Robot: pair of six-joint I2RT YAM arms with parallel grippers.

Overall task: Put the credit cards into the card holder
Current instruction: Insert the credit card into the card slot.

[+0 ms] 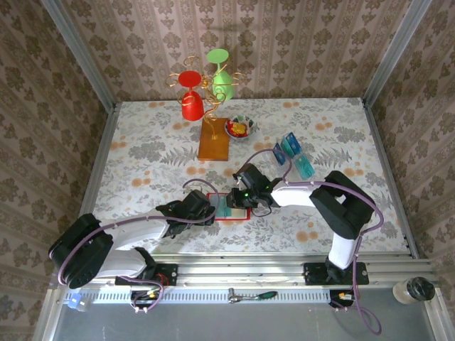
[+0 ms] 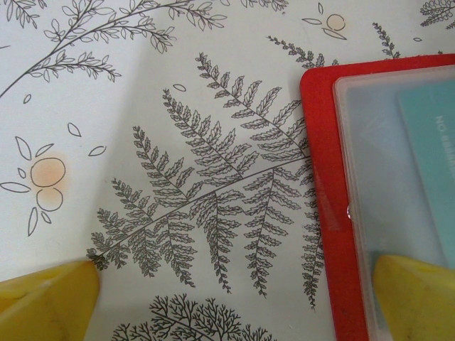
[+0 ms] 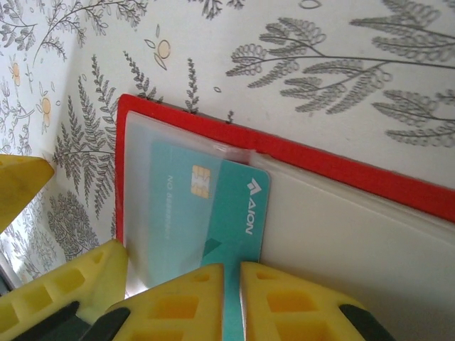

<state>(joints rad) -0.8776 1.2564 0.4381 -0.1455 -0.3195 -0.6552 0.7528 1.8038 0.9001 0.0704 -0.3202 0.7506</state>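
Observation:
The red card holder (image 3: 341,170) lies open on the floral tablecloth, its clear inner sleeve facing up. My right gripper (image 3: 231,302) is shut on a teal credit card (image 3: 238,206) with a gold chip. The card's far half sits under the clear sleeve. My left gripper (image 2: 234,284) is open and straddles the holder's left edge (image 2: 323,177); its right finger (image 2: 416,291) rests on the sleeve, its left finger over bare cloth. From above, both grippers (image 1: 206,211) (image 1: 238,201) meet at the holder (image 1: 231,217). More teal cards (image 1: 288,147) stand at the right rear.
An orange stand base (image 1: 213,138) carries a gold wire tree with a red and a green cup. A small bowl of sweets (image 1: 240,128) sits beside it. Another teal card (image 1: 304,168) lies right of the clear rack. Patterned walls close in the table.

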